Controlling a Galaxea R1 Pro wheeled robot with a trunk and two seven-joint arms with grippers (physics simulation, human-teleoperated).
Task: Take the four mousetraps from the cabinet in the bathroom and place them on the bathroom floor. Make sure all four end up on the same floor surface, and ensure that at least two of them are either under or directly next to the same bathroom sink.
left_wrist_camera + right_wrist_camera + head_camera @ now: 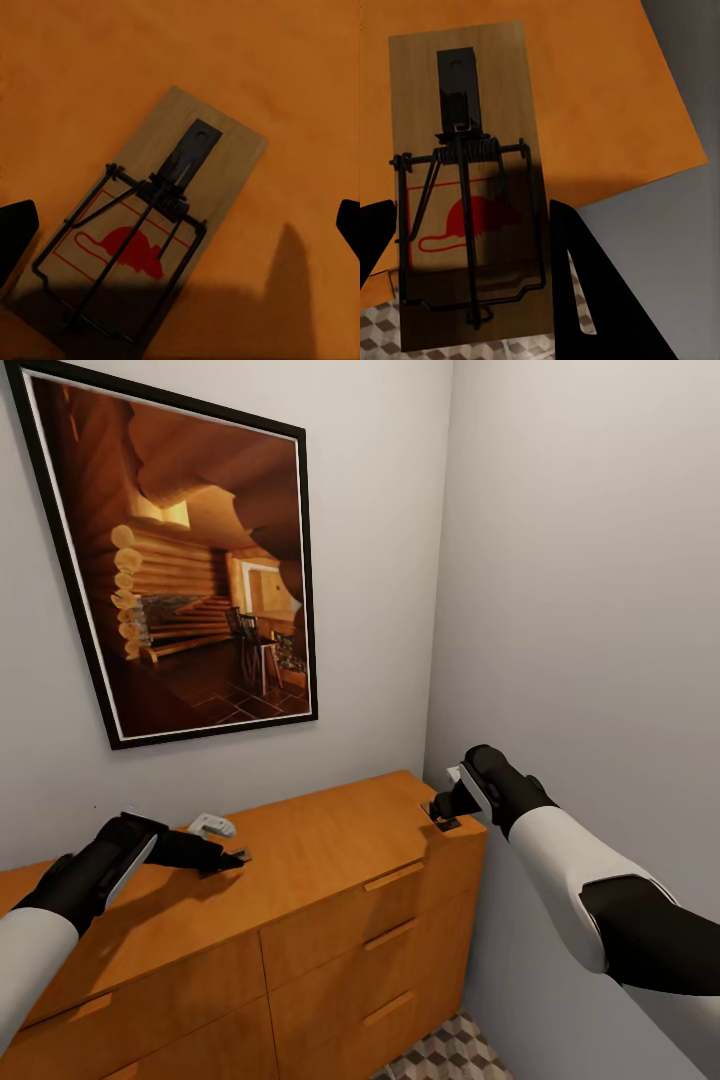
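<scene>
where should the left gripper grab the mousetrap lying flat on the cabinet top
Grip the mousetrap across its narrow width, by the two long edges of the board, coming straight down from above. It lies flat on the cabinet top with wire parts on its upper face, so the bare edges are the clean hold. The left gripper hangs open above it, its fingers wide of the board; it likely needs turning to square with the edges.

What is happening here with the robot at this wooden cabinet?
The robot is collecting mousetraps from the top of the orange-brown cabinet. The right gripper has its fingers on both sides of one mousetrap at the cabinet's right corner, apparently gripping it. The left gripper is open above a second mousetrap, which lies flat on the cabinet top. A small white object sits near the wall. The patterned floor shows below.
</scene>
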